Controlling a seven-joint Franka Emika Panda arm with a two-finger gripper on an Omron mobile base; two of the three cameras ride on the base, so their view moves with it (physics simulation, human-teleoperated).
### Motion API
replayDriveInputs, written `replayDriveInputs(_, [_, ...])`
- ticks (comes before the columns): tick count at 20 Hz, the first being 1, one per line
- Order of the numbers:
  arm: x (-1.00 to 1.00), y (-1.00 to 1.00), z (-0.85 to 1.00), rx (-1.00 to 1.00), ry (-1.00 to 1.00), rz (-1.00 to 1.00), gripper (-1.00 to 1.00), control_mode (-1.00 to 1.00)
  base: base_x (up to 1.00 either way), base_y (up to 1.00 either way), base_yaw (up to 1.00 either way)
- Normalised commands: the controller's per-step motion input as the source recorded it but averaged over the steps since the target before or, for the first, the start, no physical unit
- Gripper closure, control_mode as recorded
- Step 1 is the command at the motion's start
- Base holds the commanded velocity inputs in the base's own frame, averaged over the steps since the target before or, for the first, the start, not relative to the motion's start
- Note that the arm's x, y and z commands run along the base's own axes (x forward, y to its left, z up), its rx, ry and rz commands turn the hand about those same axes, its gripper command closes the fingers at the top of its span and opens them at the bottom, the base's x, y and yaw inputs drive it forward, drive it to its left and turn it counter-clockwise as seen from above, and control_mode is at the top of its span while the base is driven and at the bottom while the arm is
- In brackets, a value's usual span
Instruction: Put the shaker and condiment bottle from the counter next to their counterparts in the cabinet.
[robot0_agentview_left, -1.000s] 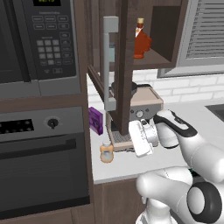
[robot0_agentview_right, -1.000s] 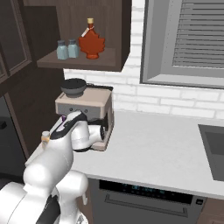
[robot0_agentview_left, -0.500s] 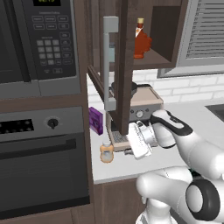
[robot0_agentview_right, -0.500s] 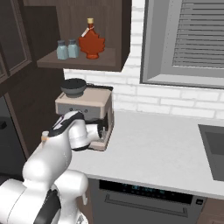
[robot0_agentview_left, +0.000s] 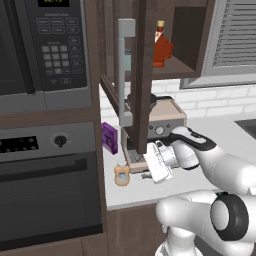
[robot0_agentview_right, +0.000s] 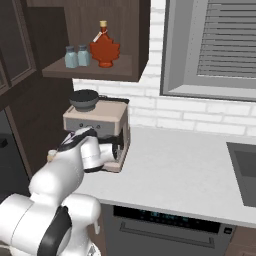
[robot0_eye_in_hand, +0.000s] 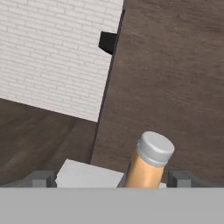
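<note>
The gripper (robot0_agentview_left: 150, 174) hung low over the near left part of the white counter (robot0_agentview_right: 185, 175), its jaws spread wide with nothing clamped. In the hand view the condiment bottle (robot0_eye_in_hand: 150, 162), pale orange-tan with a lighter grey cap, stood between the two dark fingertips (robot0_eye_in_hand: 178, 178), leaning a little to the right in that view; whether either fingertip touched it could not be told. In the left base view the same bottle (robot0_agentview_left: 121, 174) stood upright on the counter near its front edge, just left of the gripper and close to the dark panel that closes off the oven (robot0_agentview_left: 50, 185). A small purple box (robot0_agentview_left: 109, 137) stood behind it, farther back along that panel.

A coffee machine (robot0_agentview_right: 97, 127) with a dark round top sat on the counter against the brick wall, just beyond the arm's wrist. Above it the cabinet (robot0_agentview_right: 92, 40) stood open, its door (robot0_agentview_left: 142, 75) swung out toward the robot with the long grey bar handle (robot0_agentview_left: 124, 75) on its face. On the cabinet's shelf the deep red-orange bottle (robot0_agentview_right: 104, 46) with a yellow cap stood to the right, and two pale blue-grey shakers (robot0_agentview_right: 76, 56) stood side by side just left of it. A black microwave (robot0_agentview_left: 42, 47) was mounted to the left of the cabinet, above the oven.
</note>
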Motion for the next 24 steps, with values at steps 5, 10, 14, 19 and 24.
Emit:
replayDriveInputs(5, [-0.14, 0.19, -0.40, 0.00, 0.00, -0.07, -1.00, -1.00, 0.00, 0.00, 0.00])
replayDriveInputs(10, [-0.31, 0.45, -0.43, 0.00, 0.00, -0.06, -1.00, -1.00, 0.00, 0.00, 0.00])
replayDriveInputs(14, [-0.28, 0.24, -0.30, 0.00, 0.00, -0.07, -1.00, -1.00, 0.00, 0.00, 0.00])
replayDriveInputs(19, [-0.13, 0.00, -0.28, 0.00, 0.00, -0.08, -1.00, -1.00, 0.00, 0.00, 0.00])
replayDriveInputs(24, [-0.14, 0.01, -0.28, 0.00, 0.00, -0.08, -1.00, -1.00, 0.00, 0.00, 0.00])
